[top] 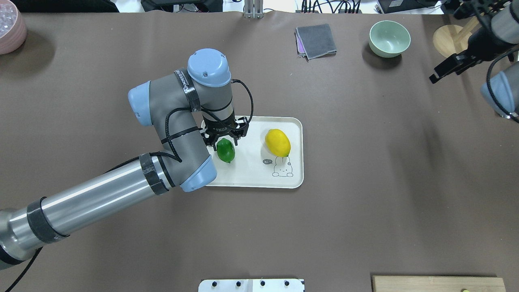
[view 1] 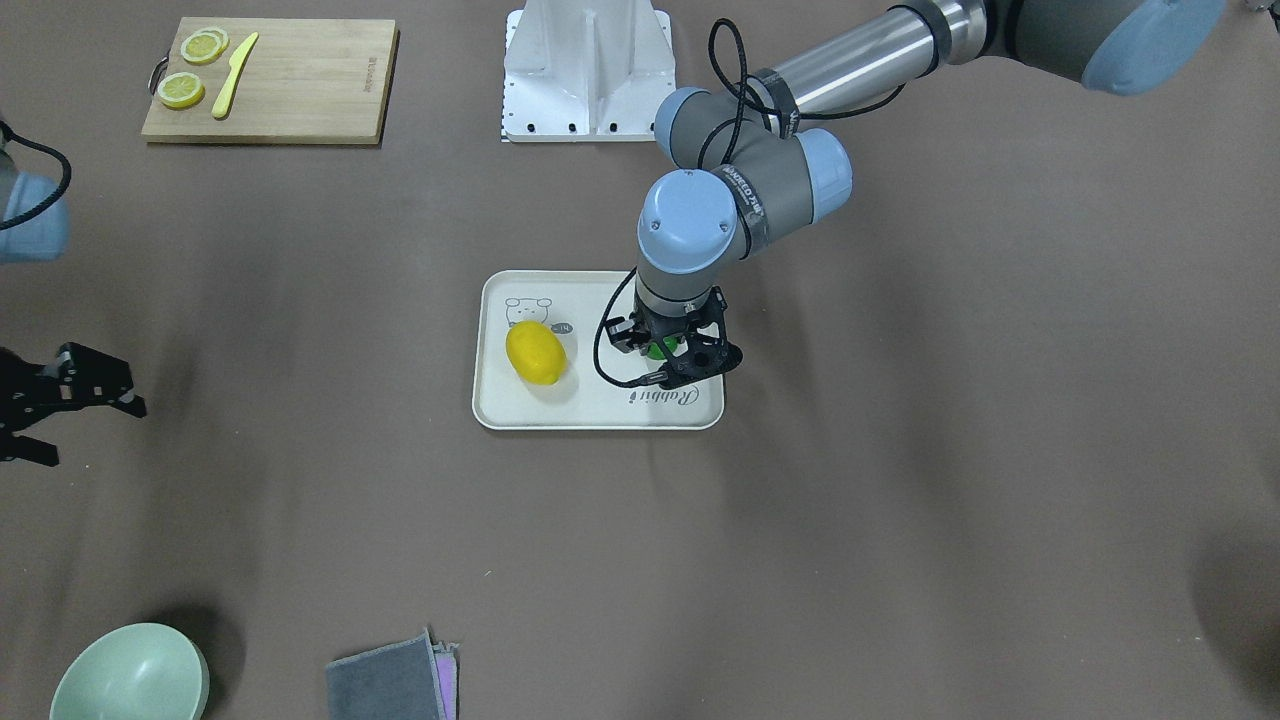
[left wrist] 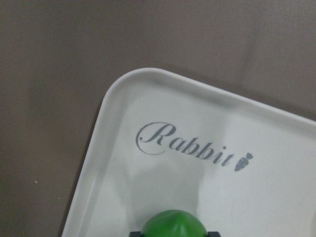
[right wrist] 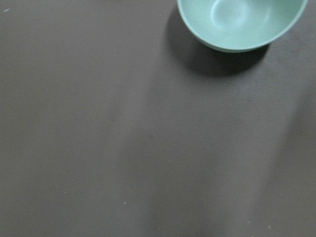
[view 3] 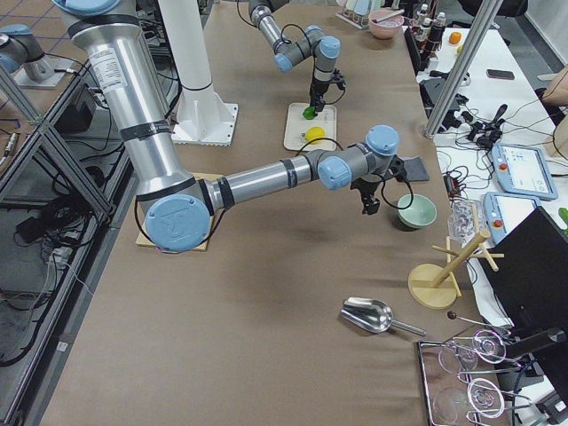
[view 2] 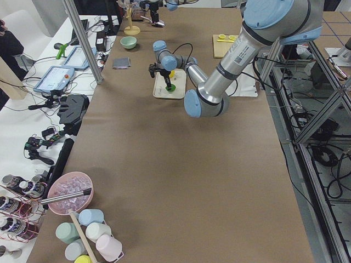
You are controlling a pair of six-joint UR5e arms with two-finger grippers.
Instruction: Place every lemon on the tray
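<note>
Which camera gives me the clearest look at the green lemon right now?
Overhead exterior: the green lemon shows nearly whole against the pale tray. The front view shows a sliver, the left wrist view only its top, the side views a speck; the right wrist view, nothing.

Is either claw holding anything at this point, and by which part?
The left claw is letting go of the green lemon, its fingers opening on the fruit's opposite sides.

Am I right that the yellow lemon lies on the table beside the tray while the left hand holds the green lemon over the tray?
Not quite: the overhead view shows the yellow lemon on the tray, not beside it. The left hand is letting go of the green lemon on it.
</note>
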